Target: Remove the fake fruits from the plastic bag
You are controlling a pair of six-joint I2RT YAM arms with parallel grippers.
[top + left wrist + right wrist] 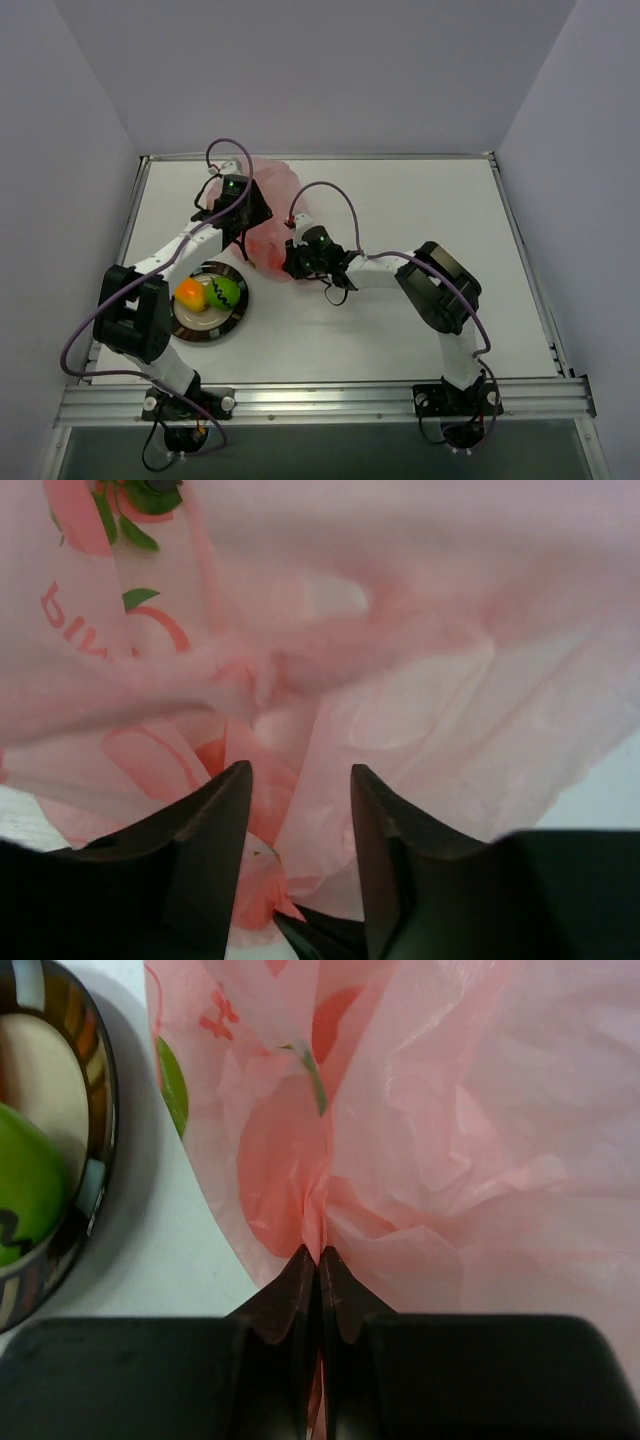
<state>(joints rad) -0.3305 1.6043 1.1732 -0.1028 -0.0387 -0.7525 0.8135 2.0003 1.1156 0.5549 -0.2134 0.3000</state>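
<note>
The thin translucent pink plastic bag [280,185] lies crumpled on the white table [420,200] beside the round dark-rimmed plate [205,332]; the right gripper [320,1255] pinches a fold of its film, jaws closed tight; the left gripper [300,772] stands parted, film beyond the fingertips; the glossy orange-yellow fruit [189,293] and the lime-green fruit [228,291] with a dark zigzag sit touching on the plate.
</note>
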